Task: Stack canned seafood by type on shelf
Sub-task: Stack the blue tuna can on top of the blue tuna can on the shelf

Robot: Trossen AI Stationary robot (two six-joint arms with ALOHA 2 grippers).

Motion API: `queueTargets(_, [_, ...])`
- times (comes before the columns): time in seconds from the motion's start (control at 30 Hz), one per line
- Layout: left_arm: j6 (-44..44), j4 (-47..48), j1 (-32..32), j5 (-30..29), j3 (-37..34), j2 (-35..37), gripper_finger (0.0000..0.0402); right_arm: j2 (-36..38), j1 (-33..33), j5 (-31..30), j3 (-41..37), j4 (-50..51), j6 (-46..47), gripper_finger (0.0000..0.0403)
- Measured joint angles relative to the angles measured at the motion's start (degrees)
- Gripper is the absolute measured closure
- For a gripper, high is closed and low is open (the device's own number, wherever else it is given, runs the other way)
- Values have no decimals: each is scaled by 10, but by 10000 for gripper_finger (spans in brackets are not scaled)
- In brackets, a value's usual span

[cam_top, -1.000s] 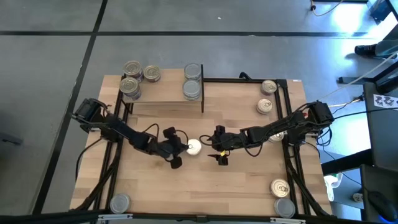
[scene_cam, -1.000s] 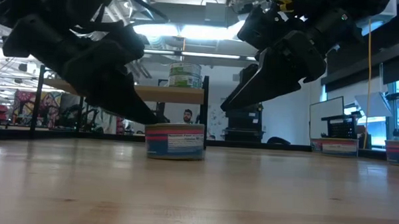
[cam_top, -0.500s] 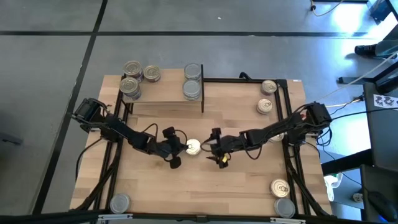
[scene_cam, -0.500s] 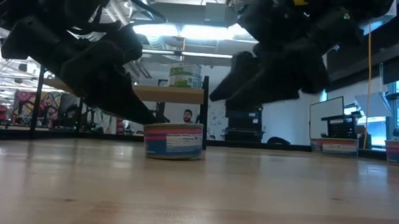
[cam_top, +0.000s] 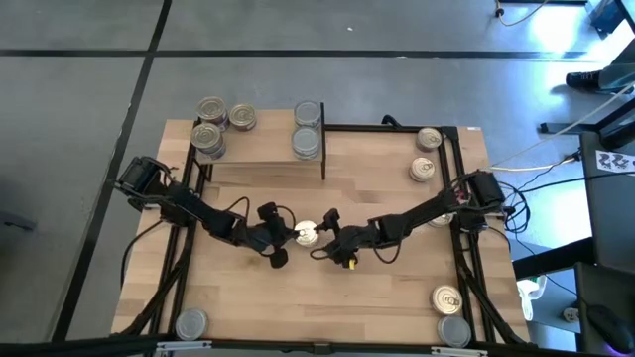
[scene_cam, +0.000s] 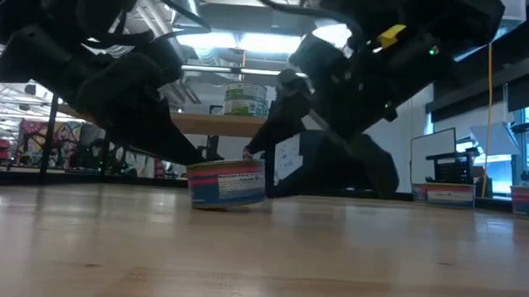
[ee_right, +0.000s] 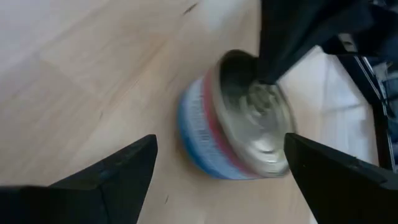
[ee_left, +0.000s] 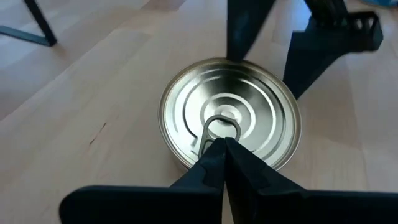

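Left claw pressed together, tips over pull-tab tin at mid-bench, right claw spread wide beside tin, shelf holding stacked tins behind.

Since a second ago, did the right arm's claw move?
Yes. The right gripper slid leftward across the table, away from the black frame post on the right and up to the tin in the middle, jaws open.

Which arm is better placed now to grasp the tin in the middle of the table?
Probably the right: its open claw faces the tin, one finger at each side. The left claw is shut above the tin's lid.
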State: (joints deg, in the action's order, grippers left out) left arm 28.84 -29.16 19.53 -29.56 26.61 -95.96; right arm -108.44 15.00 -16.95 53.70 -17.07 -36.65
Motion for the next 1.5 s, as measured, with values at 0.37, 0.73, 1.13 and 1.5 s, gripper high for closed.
queueTargets(0.37, [9,-44,7,-10,-22,0,396,-42,0,-62,38,21,-111,52])
queueTargets(0.73, [8,-45,7,-16,-23,-1,396,-88,-1,-125,40,-58,-234,52])
queueTargets(1.13, [11,-47,7,-23,-23,-1,396,-91,-13,-69,65,-7,-210,133])
queueTargets(1.5, [6,-42,11,-37,-24,20,396,-89,-10,-103,65,-11,-125,194])
